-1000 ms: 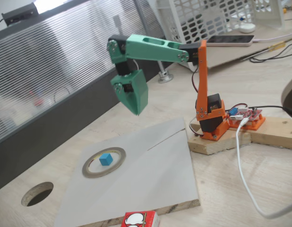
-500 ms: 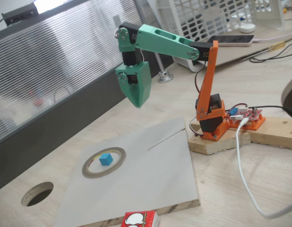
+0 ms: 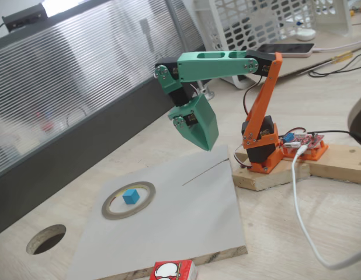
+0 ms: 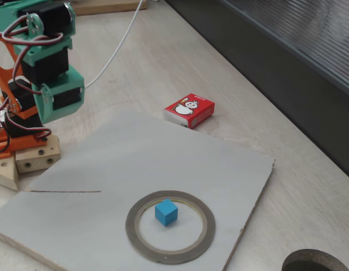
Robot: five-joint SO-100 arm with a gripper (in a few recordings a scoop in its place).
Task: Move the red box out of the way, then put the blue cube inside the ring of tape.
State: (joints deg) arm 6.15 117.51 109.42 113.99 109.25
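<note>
The tiny bright-blue cube [image 3: 130,196] [image 4: 166,212] sits inside the thin greyish-tan ring of tape [image 3: 110,209] [image 4: 142,243], on the bare board within the hollow, apart from the band all round. The ring lies flat on a pale grey board with a raw wooden edge [image 3: 186,216] [image 4: 135,164], which rests on the light wooden tabletop [image 3: 320,233] [image 4: 180,56]. The small red carton with a white snowman figure on its face [image 4: 189,110] [image 3: 173,271] lies on the tabletop just off the board's edge, well apart from the ring; in a fixed view the bottom border cuts it off so only its upper part shows.

The green gripper [image 3: 208,144] hangs above the board's far edge, pointing down, well clear of ring and cube, with nothing between it and them. Its fingers form one closed wedge with no gap visible and nothing between them. In a fixed view the gripper body [image 4: 59,96] shows near the left border, but its tips cannot be made out.

Around the scene: an orange arm base [image 3: 262,149] on a wooden block [image 3: 320,163], a red circuit board [image 3: 306,143], a white cable [image 3: 300,204], a round dark hole in the tabletop [image 3: 46,238] [image 4: 313,262] partly cut off in one view, a ribbed translucent panel [image 3: 81,76], a white lattice basket [image 3: 268,20] and a phone [image 3: 285,49].
</note>
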